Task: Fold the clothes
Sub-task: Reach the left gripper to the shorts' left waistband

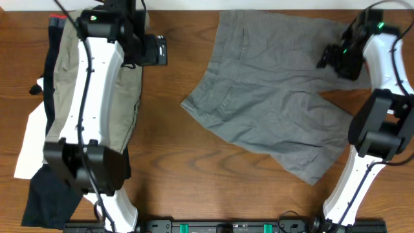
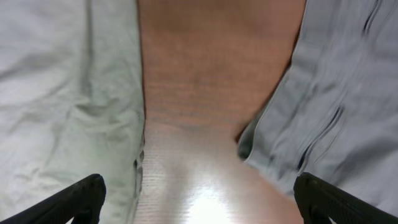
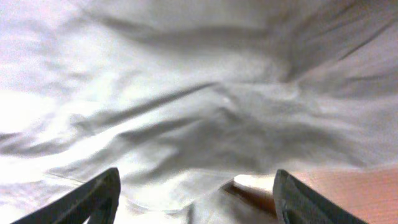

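Grey shorts [image 1: 272, 97] lie spread out on the right side of the wooden table [image 1: 168, 155]. The right gripper [image 3: 196, 180] hangs over their far leg, fingers wide apart, holding nothing. The left gripper [image 2: 199, 196] is wide apart too, over bare wood between them and the khaki shorts [image 1: 129, 97].

Grey shorts [image 1: 272, 97] plain, under black right claw [image 1: 326, 59]. Khaki shorts [image 1: 126, 100] plain, beside black left claw [image 1: 162, 50]. Worktop [image 1: 168, 175] brown wood-grain.
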Action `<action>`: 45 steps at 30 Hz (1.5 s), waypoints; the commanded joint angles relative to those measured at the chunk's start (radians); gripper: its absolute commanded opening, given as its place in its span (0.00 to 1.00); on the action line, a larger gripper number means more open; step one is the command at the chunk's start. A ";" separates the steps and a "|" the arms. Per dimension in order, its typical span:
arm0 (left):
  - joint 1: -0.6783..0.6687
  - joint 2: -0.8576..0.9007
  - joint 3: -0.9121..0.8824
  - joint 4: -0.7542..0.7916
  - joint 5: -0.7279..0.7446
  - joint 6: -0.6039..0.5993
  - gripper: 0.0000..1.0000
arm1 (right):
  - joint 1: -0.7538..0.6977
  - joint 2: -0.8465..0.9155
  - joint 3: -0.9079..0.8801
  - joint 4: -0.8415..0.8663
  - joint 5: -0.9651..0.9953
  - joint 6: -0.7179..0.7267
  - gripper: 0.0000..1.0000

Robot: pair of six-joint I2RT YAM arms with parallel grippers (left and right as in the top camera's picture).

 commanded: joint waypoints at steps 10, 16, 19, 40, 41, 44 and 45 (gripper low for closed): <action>-0.025 0.126 -0.141 -0.048 0.248 0.467 0.98 | 0.092 -0.199 0.167 -0.231 -0.060 -0.089 0.77; -0.059 0.171 -0.222 0.034 0.259 0.476 0.98 | 0.135 -0.267 0.167 -0.275 -0.060 -0.092 0.77; -0.074 0.171 -0.254 0.100 0.278 0.468 0.98 | 0.158 -0.281 0.167 -0.317 -0.060 -0.092 0.76; -0.155 0.172 -0.395 0.250 0.338 0.462 0.54 | 0.329 -0.664 0.166 -0.381 0.113 -0.068 0.51; -0.161 0.172 -0.396 0.251 0.338 0.462 0.48 | 0.329 -0.681 0.166 -0.394 0.123 -0.068 0.51; -0.178 0.172 -0.396 0.251 0.338 0.462 0.41 | 0.329 -0.716 0.166 -0.426 0.150 -0.068 0.51; -0.183 0.172 -0.396 0.249 0.337 0.462 0.41 | 0.329 -0.725 0.166 -0.435 0.159 -0.068 0.51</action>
